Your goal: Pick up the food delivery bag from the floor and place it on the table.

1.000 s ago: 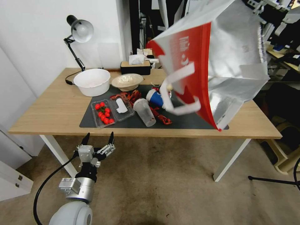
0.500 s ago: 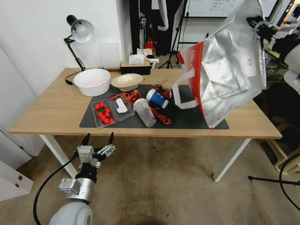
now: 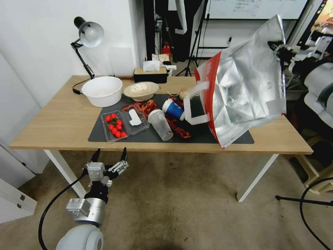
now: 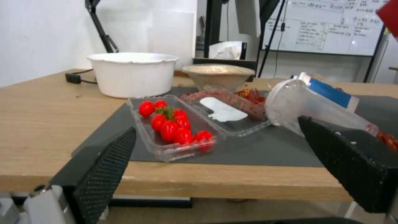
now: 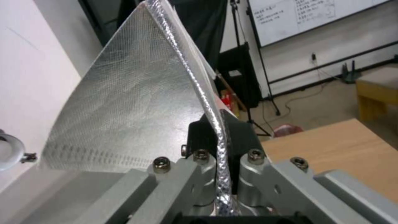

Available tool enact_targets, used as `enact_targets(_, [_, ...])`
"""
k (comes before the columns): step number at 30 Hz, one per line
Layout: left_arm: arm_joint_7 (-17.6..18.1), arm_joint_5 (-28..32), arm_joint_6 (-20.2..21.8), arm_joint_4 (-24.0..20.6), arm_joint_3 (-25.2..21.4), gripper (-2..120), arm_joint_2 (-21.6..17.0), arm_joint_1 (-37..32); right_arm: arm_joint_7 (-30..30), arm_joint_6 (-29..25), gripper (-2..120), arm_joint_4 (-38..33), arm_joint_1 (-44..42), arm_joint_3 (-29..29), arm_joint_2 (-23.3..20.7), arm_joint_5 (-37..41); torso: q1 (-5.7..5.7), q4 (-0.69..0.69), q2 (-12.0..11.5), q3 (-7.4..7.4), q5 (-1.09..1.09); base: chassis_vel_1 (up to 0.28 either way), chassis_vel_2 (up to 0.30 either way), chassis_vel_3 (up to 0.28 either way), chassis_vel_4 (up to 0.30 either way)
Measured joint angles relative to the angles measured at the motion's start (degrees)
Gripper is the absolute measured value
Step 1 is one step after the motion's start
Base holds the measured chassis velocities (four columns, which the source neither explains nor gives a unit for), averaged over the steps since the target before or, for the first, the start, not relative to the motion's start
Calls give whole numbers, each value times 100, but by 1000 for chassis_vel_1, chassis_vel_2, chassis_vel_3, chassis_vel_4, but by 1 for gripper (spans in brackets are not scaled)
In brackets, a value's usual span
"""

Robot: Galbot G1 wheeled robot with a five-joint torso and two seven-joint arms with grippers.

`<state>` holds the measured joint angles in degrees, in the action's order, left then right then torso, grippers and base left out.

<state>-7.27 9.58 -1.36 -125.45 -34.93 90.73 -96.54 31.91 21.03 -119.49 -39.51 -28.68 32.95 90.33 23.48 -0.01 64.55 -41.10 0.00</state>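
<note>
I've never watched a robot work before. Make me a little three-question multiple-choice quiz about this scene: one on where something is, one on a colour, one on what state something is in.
1. Where is the food delivery bag?
A. On the floor
B. Held up over the table's right end
C. Inside the white bowl

2. What colour are the small round fruits in the clear tray?
A. Red
B. Yellow
C. Purple

3. How is the left gripper?
A. Shut on a cup
B. Shut on the bag
C. Open and holding nothing

Answers:
1 B: the right gripper pinches the bag's foil edge, and the bag hangs tilted above the table.
2 A: they show bright red in the left wrist view.
3 C: its fingers stand spread below the table's front edge.
</note>
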Motion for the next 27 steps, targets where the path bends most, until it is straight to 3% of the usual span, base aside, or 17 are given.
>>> enact_targets(10, [-11,-12,-12,1,12,98,18,-3,-2,57,0,85,-511,-205,136,-162,0,0,0,0,0,0,0,0,0])
enact_targets(27, [-28,-21,-44,46,19,98,27,1,-171,102,0,432,-553,-6,244,-693,0,0,-1,0,0,0,0,0,0])
